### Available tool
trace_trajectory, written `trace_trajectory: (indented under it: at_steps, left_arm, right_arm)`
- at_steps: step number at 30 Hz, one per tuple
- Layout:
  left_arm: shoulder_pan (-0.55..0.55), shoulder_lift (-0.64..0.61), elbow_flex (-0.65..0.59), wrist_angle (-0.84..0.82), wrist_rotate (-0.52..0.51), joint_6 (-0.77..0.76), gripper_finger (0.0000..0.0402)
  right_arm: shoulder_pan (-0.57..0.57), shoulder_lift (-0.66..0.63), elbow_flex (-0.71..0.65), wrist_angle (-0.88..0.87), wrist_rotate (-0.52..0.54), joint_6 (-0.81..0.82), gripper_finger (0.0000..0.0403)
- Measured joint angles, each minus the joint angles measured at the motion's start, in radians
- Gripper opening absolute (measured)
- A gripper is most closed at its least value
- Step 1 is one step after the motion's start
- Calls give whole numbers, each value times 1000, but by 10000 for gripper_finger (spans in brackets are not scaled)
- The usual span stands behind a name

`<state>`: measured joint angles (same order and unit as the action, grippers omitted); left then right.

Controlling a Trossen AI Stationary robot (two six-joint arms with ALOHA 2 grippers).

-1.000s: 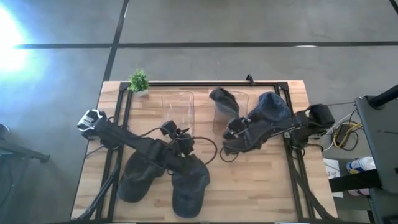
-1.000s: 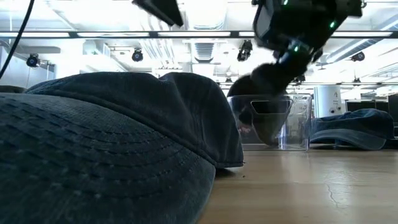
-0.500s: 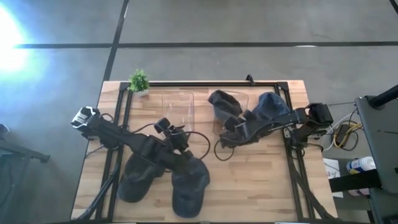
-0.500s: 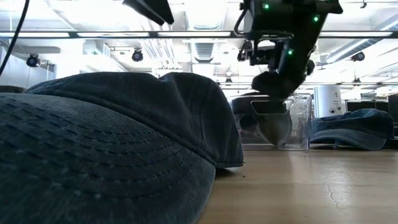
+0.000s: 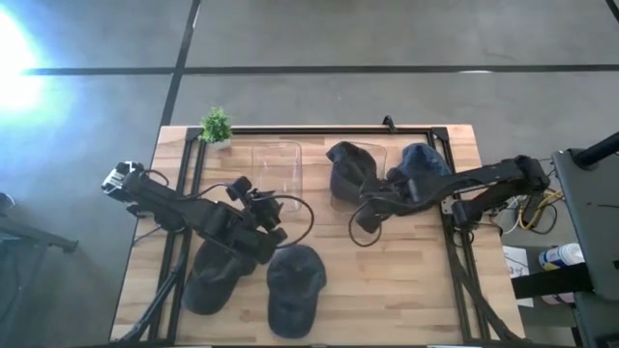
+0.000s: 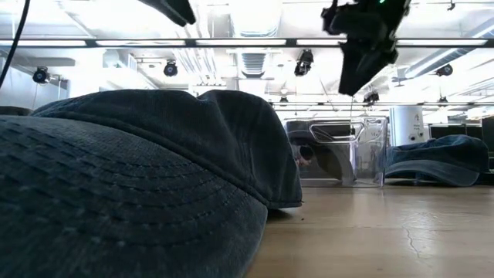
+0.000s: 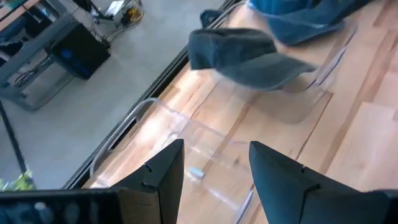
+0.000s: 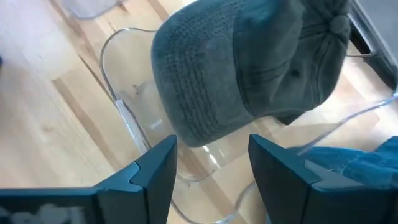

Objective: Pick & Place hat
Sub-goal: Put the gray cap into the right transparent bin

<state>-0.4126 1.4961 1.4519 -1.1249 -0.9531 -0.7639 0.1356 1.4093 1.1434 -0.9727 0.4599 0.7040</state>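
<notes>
right gripper (image 5: 365,215): drawn back from the grey cap (image 5: 348,166), fingers now apart, empty
clear bin (image 8: 130,118): holds cap, partly overhanging
left gripper (image 5: 276,215): fingers apart

two dark, slender jointed arms, black cables looping off each. the left arm (image 5: 193,217) ends in a pale grey base joint; the right arm (image 5: 455,184) shows green indicator lights.

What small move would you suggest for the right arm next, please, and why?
Probably draw the right gripper up and back. Its fingers are open and empty, and the grey hat already rests in the clear bin, so nothing is left to hold there.
</notes>
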Motion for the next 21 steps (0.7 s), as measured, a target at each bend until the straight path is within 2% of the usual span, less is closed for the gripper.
trace_trajectory:
  at_steps: [3, 7, 10, 15, 21]
  left_arm:
    - [0, -19, 0, -90, 46, -70, 176]
    - [0, -42, -40, -229, 186, -207, 176]
    - [0, -70, -122, -262, 372, -277, 176]
    - [-24, -101, -274, -236, 716, -329, 176]
    - [-142, -115, -362, -228, 982, -440, 176]
  right_arm:
    - [1, -37, -24, 3, -15, 27, 194]
    - [43, -51, -68, 106, -97, 51, 192]
    - [98, -30, -103, 229, -139, 48, 192]
    - [158, 35, -116, 300, -162, 79, 192]
    - [216, 108, -76, 309, -189, 120, 192]
